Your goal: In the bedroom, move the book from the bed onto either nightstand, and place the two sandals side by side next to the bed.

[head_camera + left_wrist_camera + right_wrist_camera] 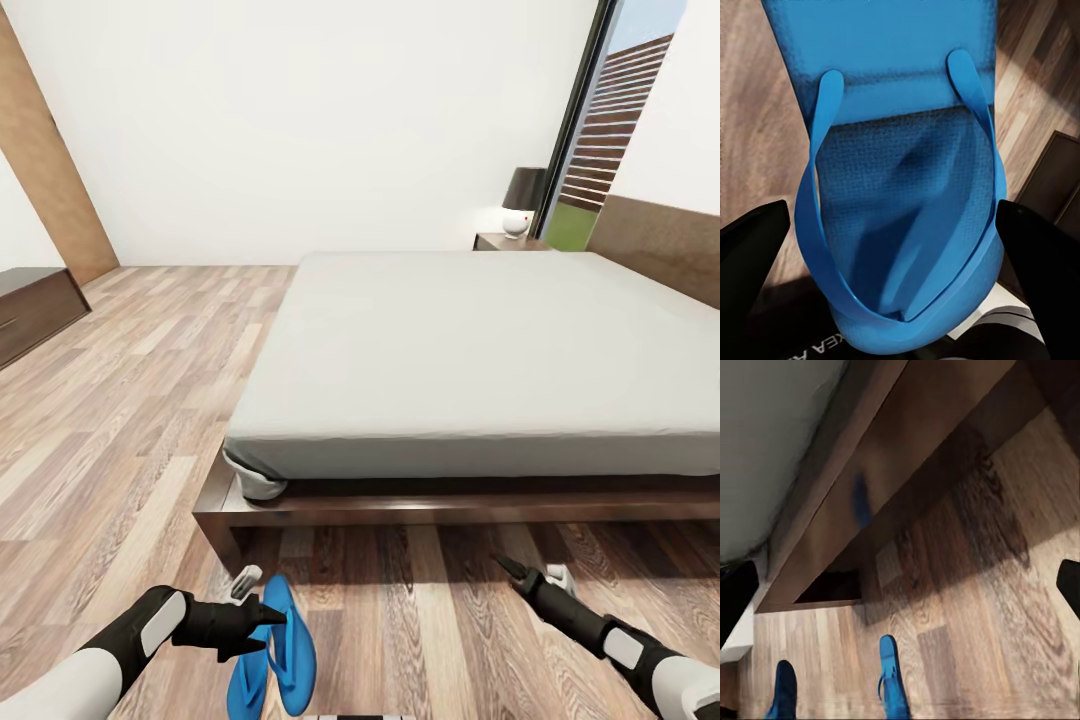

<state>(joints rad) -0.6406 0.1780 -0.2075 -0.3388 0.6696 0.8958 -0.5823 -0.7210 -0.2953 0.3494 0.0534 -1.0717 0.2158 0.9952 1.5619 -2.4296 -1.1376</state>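
Two bright blue sandals are low in the head view, just short of the bed's [480, 350] near left corner. My left gripper [268, 612] is shut on one sandal [292, 640], which is beside the other sandal [245, 688]. In the left wrist view the held sandal [907, 187] spans the space between the two black fingers [754, 247], straps up. The right wrist view shows both sandals [891, 686] [784, 690] apart. My right gripper [508, 568] hovers open over the floor in front of the bed frame. One nightstand [503, 241] stands beyond the bed. The book is out of view.
A dark-shaded lamp [521, 200] sits on the nightstand beside the tall window [610, 140]. A low dark cabinet [35, 310] stands at the far left wall. The bed frame's corner [215, 515] juts out toward me. Wood-plank floor [130, 400] stretches left of the bed.
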